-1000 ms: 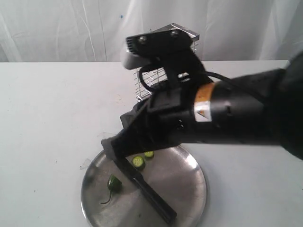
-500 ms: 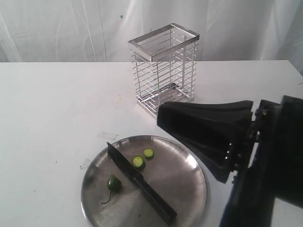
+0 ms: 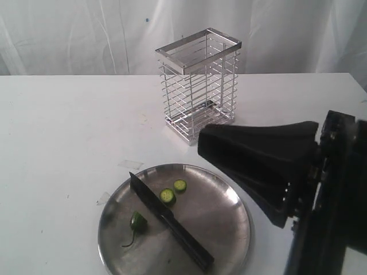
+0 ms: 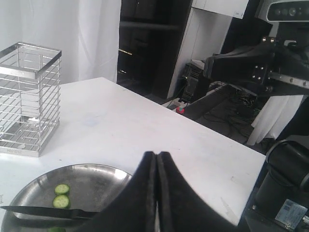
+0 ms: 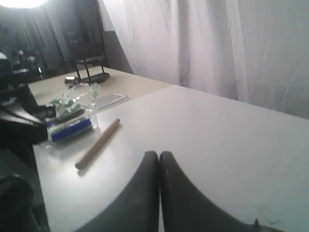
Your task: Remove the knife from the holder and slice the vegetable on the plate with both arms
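The knife (image 3: 170, 221) lies loose and diagonal on the steel plate (image 3: 221, 212), blade tip toward the far left. Left of it rests the dark-green chili stub (image 3: 137, 222) with its stem. Two pale slices (image 3: 168, 196) lie right of the blade. The wire holder (image 3: 198, 80) stands empty behind the plate. My right gripper (image 3: 200, 142) hangs shut and empty, high at the right near the camera; its own view shows its tips (image 5: 159, 153) together. My left gripper (image 4: 157, 153) is shut and empty over the plate's (image 4: 99, 170) edge, with the knife (image 4: 43, 210), slices (image 4: 61, 201) and holder (image 4: 30, 96) beyond it.
A wooden stick (image 5: 98, 143) and a clear box (image 5: 70, 122) lie on the same white table in the right wrist view. Bits of tape (image 3: 131, 164) stick to the table left of the plate. The table's edge (image 4: 251, 166) drops to floor clutter.
The right arm, which covered the plate with its gripper at the knife, has pulled back to the right. The knife, slices and chili stub have stayed put.
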Robot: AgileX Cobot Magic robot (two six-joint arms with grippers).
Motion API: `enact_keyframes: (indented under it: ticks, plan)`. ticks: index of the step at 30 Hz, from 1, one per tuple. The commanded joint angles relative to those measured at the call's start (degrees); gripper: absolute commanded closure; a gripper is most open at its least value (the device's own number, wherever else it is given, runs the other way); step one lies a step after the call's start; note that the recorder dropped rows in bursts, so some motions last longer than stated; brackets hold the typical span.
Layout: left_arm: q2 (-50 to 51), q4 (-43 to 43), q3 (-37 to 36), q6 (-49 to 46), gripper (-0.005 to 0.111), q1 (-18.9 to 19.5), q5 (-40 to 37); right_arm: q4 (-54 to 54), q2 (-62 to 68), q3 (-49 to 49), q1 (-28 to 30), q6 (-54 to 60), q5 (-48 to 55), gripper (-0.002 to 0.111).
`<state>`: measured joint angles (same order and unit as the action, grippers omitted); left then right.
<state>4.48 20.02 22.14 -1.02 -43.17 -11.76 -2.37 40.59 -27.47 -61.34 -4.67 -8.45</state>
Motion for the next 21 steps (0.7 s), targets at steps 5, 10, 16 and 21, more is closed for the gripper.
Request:
enact_keyframes:
  ticks: [5,10,16,21]
  plan:
    - [-0.5,0.5,-0.1,-0.4,0.107,0.3,0.1,-0.1,-11.4,14.4,13.5,6.0,3.4,0.108]
    - [-0.5,0.5,-0.1,-0.4,0.107,0.3,0.1,-0.5,-26.7,24.4,23.6,5.8,8.8,0.108]
    - [-0.5,0.5,-0.1,-0.4,0.107,0.3,0.2,-0.6,-37.2,27.5,28.5,3.3,16.5,0.108]
    - [-0.5,0.5,-0.1,-0.4,0.107,0.3,0.2,-0.6,-40.6,27.5,28.8,2.7,21.6,0.108]
